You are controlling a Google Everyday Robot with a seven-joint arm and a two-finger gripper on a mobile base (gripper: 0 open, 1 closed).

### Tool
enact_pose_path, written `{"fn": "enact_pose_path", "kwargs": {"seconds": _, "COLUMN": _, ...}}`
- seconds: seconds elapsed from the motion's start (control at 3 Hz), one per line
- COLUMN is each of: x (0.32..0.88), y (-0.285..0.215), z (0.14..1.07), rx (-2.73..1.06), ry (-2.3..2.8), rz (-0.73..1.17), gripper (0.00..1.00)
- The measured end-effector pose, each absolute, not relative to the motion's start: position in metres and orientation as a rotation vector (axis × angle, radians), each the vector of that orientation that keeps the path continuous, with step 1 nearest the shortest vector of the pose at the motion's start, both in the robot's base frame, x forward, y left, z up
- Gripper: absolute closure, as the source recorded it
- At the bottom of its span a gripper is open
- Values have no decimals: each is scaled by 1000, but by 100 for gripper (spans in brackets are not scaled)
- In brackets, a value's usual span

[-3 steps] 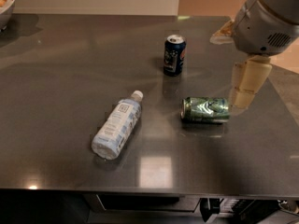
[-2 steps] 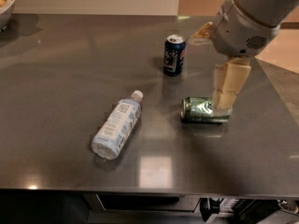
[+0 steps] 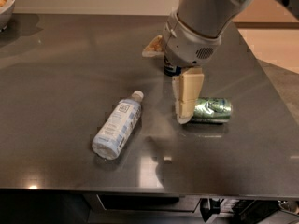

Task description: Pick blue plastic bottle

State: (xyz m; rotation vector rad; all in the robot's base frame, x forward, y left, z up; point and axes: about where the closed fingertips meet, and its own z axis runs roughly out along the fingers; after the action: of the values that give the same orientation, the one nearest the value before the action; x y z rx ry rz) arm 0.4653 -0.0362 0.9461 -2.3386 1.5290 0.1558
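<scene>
The blue plastic bottle (image 3: 117, 126) lies on its side on the dark table, left of centre. Its white cap points to the upper right and its light label with a small square mark faces up. My gripper (image 3: 185, 104) hangs above the table to the right of the bottle's cap, over the left end of the green can (image 3: 213, 110). It holds nothing and is apart from the bottle.
A green can lies on its side right of the gripper. A dark blue can (image 3: 171, 70) stands behind the gripper, mostly hidden by the arm. A bowl (image 3: 5, 3) sits at the far left corner. The table's front edge (image 3: 140, 190) runs below the bottle.
My arm and gripper have moved left, from beyond the green can's right end to over its left end, nearer the bottle. The arm now covers most of the dark blue can.
</scene>
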Motion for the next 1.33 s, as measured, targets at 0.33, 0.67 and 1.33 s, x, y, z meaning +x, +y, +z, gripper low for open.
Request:
{"fn": "enact_pose_path", "kwargs": {"seconds": 0.33, "x": 463, "y": 1, "z": 929, "rx": -2458, "ry": 1409, "rz": 169, "gripper": 0}}
{"fn": "enact_pose_path", "kwargs": {"seconds": 0.67, "x": 455, "y": 28, "z": 911, "rx": -2578, "ry": 1284, "rz": 140, "gripper": 0}}
{"fn": "enact_pose_path", "kwargs": {"seconds": 1.33, "x": 443, "y": 63, "z": 876, "rx": -2812, "ry": 1039, "rz": 20, "gripper": 0}}
